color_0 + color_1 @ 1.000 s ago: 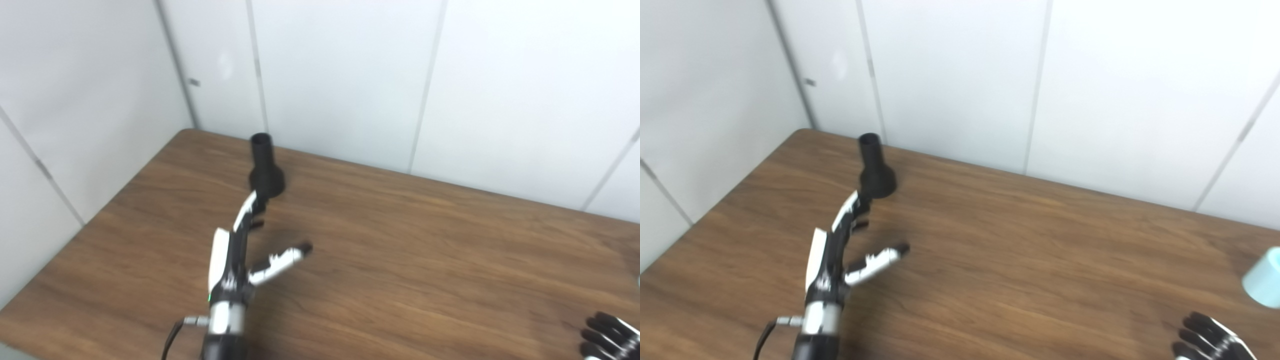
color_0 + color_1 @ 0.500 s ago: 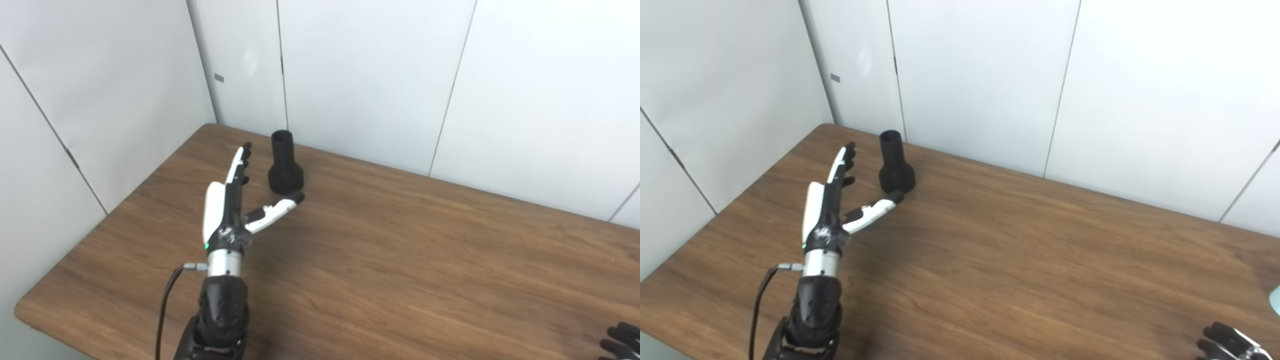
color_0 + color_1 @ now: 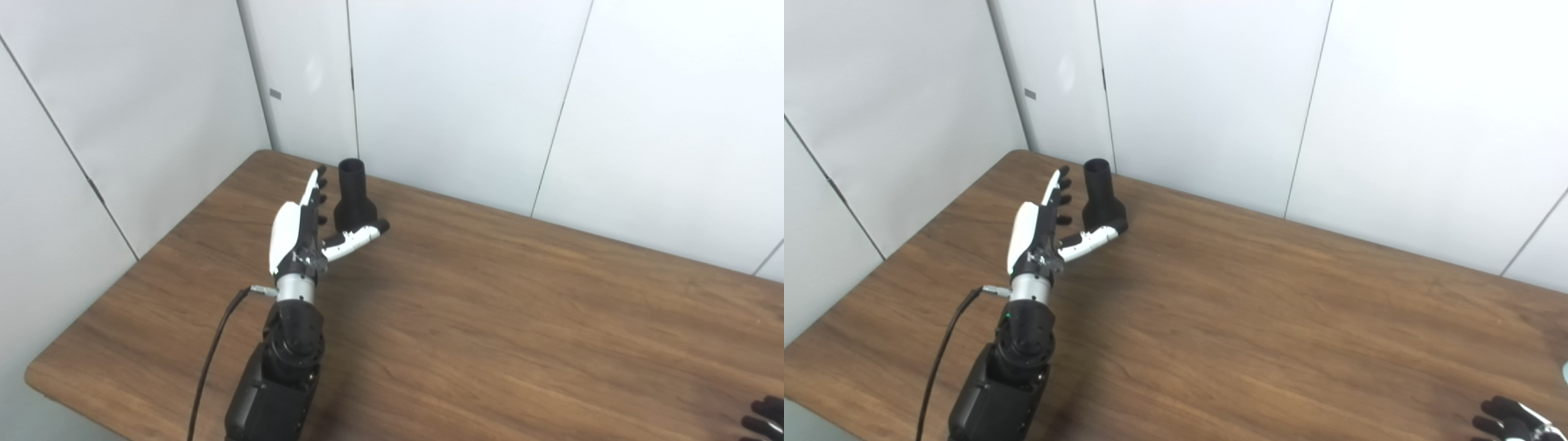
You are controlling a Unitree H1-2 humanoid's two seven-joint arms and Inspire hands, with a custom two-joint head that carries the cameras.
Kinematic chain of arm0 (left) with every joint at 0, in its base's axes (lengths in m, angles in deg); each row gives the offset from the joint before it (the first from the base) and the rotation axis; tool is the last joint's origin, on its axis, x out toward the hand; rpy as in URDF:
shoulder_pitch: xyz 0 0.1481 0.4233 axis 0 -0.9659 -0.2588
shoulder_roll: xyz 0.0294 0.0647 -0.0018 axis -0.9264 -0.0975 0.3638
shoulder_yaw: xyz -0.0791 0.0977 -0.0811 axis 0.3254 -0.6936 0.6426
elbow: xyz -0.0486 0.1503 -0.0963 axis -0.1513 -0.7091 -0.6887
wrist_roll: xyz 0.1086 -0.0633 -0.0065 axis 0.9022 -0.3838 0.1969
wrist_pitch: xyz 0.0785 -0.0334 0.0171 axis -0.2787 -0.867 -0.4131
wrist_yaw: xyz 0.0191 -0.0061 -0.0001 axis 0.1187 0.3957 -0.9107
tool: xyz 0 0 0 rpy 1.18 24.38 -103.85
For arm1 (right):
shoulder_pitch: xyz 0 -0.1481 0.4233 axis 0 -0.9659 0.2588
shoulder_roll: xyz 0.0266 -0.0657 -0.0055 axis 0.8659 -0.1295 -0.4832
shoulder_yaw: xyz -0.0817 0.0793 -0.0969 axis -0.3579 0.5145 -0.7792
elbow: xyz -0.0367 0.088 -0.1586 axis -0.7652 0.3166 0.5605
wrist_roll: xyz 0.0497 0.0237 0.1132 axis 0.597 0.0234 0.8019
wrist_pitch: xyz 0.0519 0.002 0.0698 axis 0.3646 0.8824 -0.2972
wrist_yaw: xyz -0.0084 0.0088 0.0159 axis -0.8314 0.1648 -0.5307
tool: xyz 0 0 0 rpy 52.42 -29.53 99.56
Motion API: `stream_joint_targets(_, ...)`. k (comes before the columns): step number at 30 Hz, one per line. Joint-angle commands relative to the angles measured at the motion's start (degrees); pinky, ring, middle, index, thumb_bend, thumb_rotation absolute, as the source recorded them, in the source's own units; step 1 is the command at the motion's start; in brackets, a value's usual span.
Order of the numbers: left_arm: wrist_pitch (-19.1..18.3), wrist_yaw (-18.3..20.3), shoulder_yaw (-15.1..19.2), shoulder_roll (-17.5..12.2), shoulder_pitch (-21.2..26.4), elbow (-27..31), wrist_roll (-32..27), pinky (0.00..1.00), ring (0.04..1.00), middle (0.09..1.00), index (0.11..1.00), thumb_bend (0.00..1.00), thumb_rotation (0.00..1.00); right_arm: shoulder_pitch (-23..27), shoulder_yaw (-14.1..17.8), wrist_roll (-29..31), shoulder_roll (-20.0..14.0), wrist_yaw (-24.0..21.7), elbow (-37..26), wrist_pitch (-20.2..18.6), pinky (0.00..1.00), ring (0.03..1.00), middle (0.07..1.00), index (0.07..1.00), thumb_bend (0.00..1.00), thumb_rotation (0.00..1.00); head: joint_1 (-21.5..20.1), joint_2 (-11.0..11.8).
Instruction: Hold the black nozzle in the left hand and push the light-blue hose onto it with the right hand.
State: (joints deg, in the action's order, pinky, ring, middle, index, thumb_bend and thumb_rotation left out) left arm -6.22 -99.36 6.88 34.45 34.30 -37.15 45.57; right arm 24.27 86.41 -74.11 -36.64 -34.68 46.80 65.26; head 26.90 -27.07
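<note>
The right eye view shows a tiny bit of something light blue [image 3: 1565, 371] at the far right edge, on the table; it is too small to tell what it is. The left eye view does not show it. The right eye view also shows more of the right hand [image 3: 1510, 420]; in the left eye view only its dark fingertips peek in at the bottom right corner.

There is one black nozzle [image 3: 353, 198], one brown wooden table [image 3: 520, 306], and two hands.

The black nozzle stands upright near the far left corner of the table, wide end down and open narrow end up.

The left hand [image 3: 303, 226] reaches out from a dark arm with a black cable hanging beside it. It is turned on its edge, with its fingers [image 3: 317, 184] stretched straight along the left side of the nozzle and its thumb [image 3: 361, 234] sticking out in front of the nozzle's base. The hand is spread wide and holds nothing. I cannot tell if it touches the nozzle.

The right hand rests low at the bottom right, well apart from the nozzle. I cannot tell if it is spread or curled.
</note>
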Motion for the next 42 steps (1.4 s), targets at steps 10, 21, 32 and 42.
stream_joint_targets(10, 1.4, -2.4, 1.1, -2.5, 5.6, -4.8, -0.8, 0.76, 0.884, 0.947, 0.969, 1.0, 0.45, 1.2, 0.2, -0.4, -1.0, -0.4, 0.6, 1.5, 0.52, 0.634, 0.665, 0.628, 0.27, 0.59, -0.2, 0.6)
stream_joint_targets(21, 1.5, -3.2, 1.0, -4.2, 7.2, -9.7, -0.9, 0.77, 0.891, 0.963, 0.962, 1.0, 0.42, 1.4, 0.3, 0.6, -0.9, -0.7, 1.7, 2.3, 0.51, 0.632, 0.664, 0.628, 0.27, 0.57, -0.1, 0.9)
stream_joint_targets(32, 2.3, -1.5, -1.1, -7.3, 7.8, -14.7, -1.8, 0.72, 0.836, 0.904, 0.941, 1.0, 0.42, 1.7, 0.5, 0.9, -1.1, -1.1, 2.3, 2.6, 0.5, 0.631, 0.665, 0.623, 0.27, 0.58, 0.0, 1.2)
stream_joint_targets(42, 3.2, 3.9, -5.9, -11.6, 8.7, -19.9, -1.6, 0.75, 0.841, 0.879, 0.914, 1.0, 0.4, 1.8, 0.4, 0.0, -1.6, -1.1, 2.7, 2.7, 0.49, 0.622, 0.663, 0.623, 0.3, 0.6, -0.4, 1.3)
